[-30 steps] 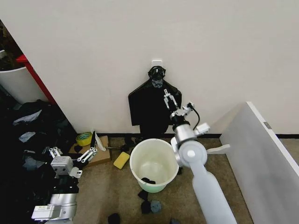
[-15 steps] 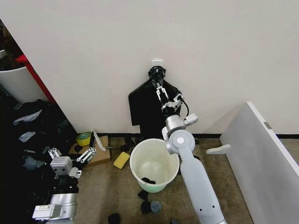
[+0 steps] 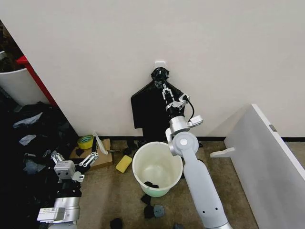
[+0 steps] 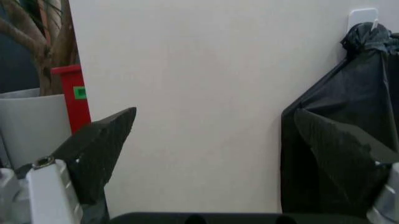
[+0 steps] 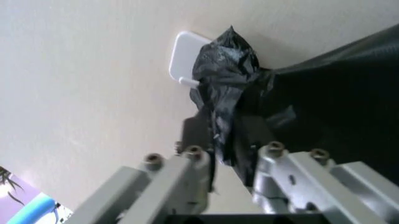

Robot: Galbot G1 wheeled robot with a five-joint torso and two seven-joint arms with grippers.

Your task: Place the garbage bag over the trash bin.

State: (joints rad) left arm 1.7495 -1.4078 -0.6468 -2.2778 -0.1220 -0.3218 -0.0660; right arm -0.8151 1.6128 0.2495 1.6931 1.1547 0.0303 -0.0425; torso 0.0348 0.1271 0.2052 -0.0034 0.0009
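Observation:
A black garbage bag (image 3: 151,110) hangs flat against the wall from a white hook (image 3: 160,63), its knotted top (image 5: 225,74) just under the hook. My right gripper (image 3: 165,90) reaches up to the bag's twisted neck (image 5: 228,135). Its fingers (image 5: 194,140) press on both sides of that neck, shut on it. The trash bin (image 3: 141,159), round and cream-white, stands on the floor directly below, with a few dark scraps inside. My left gripper (image 3: 72,159) hangs low at the left, open and holding nothing, its dark fingers (image 4: 100,149) spread wide toward the wall.
A grey-white panel (image 3: 267,162) slants along the right. Black clutter (image 3: 28,143) fills the left, beside a white tub with red trim (image 3: 19,83). A yellow tape roll (image 3: 86,141), a cardboard box (image 3: 101,157) and a yellow sponge (image 3: 124,163) lie left of the bin; dark scraps (image 3: 152,210) lie in front.
My right arm swung left and up from beside the bag to its knotted neck, and its fingers came together around the neck. The left arm sank slightly.

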